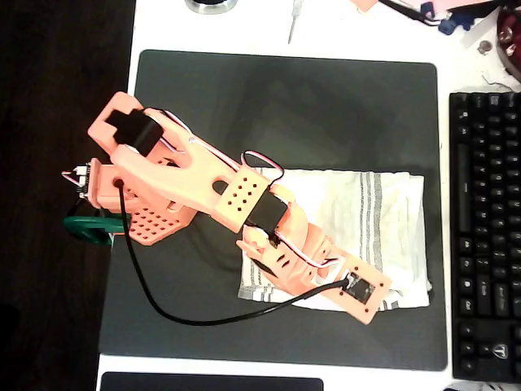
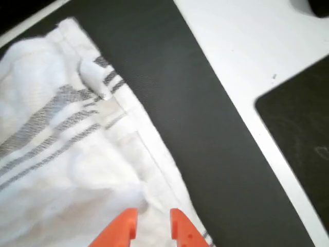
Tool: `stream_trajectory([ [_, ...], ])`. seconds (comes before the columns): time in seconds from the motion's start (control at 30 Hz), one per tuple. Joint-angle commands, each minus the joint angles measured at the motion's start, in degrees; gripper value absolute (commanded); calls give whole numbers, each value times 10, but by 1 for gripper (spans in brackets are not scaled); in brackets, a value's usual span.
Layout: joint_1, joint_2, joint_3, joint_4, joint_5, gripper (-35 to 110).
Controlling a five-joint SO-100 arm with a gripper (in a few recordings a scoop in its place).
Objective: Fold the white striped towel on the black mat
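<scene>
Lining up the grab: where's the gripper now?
Wrist view: gripper at the towel edge beside bare mat. Overhead: over the towel's bottom edge.

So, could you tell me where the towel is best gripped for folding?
Probably at its near edge, where the tool hovers. The towel lies flat on the mat, so come from above and pinch the hem, with bare mat beside it.

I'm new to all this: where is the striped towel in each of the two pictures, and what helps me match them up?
Overhead view: the white striped towel lies on the right half of the black mat, partly under the orange arm.
Wrist view: the towel covers the left and lower part, with the orange gripper tips over its edge at the bottom.
Shared landmark: the mat's dark surface beside the towel's edge.
</scene>
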State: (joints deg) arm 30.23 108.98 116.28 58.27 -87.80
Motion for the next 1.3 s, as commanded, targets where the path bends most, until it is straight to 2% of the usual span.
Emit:
stream_trajectory([
  [0.0,-8,63,4,16,-5,9],
  [0.4,-134,333,185,76,8,9],
  [0.63,-211,483,243,211,49,9],
  [0.8,-254,602,328,284,33,9],
  [1.0,-255,730,455,286,25,0],
  [1.27,-279,819,546,250,54,0],
])
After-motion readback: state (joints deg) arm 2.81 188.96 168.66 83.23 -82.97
